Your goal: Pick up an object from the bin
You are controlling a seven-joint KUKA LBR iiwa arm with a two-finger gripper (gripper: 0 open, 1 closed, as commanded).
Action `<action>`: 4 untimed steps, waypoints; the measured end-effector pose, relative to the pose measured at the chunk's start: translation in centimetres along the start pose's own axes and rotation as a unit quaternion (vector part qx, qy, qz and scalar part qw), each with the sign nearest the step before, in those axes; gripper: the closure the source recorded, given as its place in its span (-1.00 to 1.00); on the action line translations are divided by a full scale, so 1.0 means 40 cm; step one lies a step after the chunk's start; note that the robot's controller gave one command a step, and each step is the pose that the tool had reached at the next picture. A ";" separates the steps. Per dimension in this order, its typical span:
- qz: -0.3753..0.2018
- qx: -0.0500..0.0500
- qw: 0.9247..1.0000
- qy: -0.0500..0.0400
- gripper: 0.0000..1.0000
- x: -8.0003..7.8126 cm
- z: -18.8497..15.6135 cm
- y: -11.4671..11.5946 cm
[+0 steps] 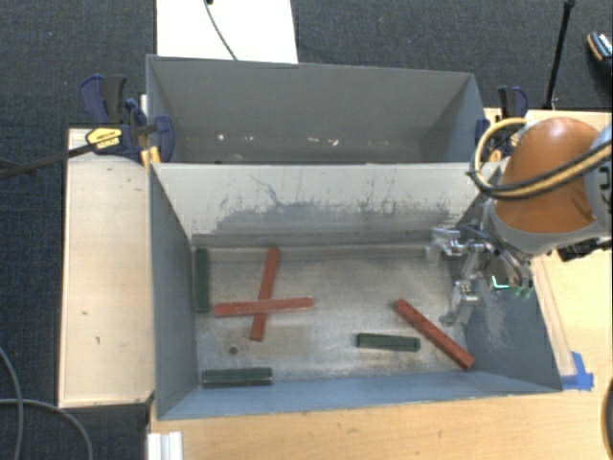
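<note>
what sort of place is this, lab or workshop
Probably a robotics lab grasping rig: a grey metal bin, red and green sticks loose on its floor, and a robot arm's gripper over the right-hand red stick.

I've got 1 camera on this rig, mounted above the bin (172, 295) and set off to 1 side, so it looks down at a slant: far wall (316, 199) shows its full inner face, near wall (354, 392) shrinks to a thin rim. Mid-range framing, whole bin in shot with a margin of pale wooden tabletop at its left, right and front. The arm (546, 190) reaches in from frame right, bin floor (326, 353) sits in the lower half
</note>
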State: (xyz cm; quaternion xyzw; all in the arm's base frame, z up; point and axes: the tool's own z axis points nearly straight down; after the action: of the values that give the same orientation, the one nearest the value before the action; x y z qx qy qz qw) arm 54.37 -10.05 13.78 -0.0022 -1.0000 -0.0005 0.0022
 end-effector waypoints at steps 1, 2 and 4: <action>-0.020 0.000 1.000 0.000 -1.00 0.091 0.172 0.089; -0.020 0.001 1.000 -0.008 1.00 0.077 0.155 0.084; -0.023 0.001 1.000 -0.008 1.00 0.077 0.155 0.083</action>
State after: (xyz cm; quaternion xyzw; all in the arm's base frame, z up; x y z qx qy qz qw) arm 51.27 -6.70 7.59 0.0207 -0.9998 0.0007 -0.0058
